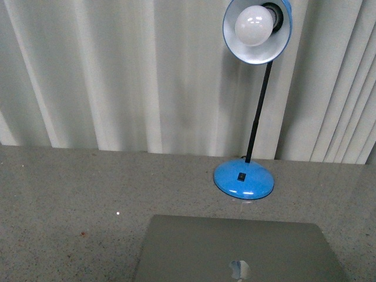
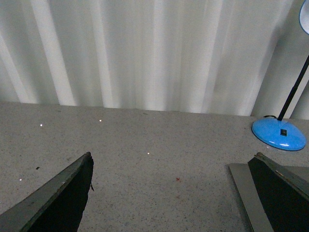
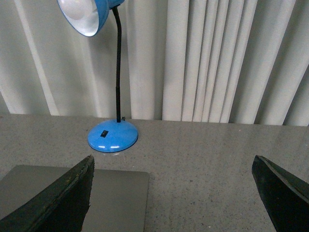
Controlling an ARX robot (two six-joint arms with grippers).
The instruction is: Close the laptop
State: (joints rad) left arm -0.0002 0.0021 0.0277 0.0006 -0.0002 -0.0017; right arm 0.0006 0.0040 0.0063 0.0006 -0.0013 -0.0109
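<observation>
- The laptop point(image 1: 241, 249), in the front view, lies at the near edge of the speckled grey desk point(image 1: 70, 194), its silver-grey lid facing up with the apple-shaped logo point(image 1: 239, 269) showing. The lid looks flat and already down, so I judge the closing done or all but done. A blue desk lamp point(image 1: 244, 179) stands just beyond it, apart from it, its white bulb point(image 1: 254, 25) turned towards the camera. Neither arm shows here.
- In the left wrist view, the left hand point(image 2: 176, 193) hangs over bare desk with its two dark fingers point(image 2: 63, 198) spread wide and nothing between them. A corner of the laptop point(image 2: 244, 191) lies beside the finger nearer the lamp base point(image 2: 279, 134); whether they touch I cannot tell.
- In the right wrist view, the right hand point(image 3: 176, 193) is likewise wide open and empty. One finger point(image 3: 58, 200) is above the laptop's lid point(image 3: 120, 195); the other is over bare desk.
- Handling, as a judgement: the metal shell is stiff, smooth and likely slippery, moderately heavy and thin, with a fragile glass screen inside. It needs no grip: a gentle downward press on the lid's free edge, spread broadly, should seat it, never squeezing near the hinge.
</observation>
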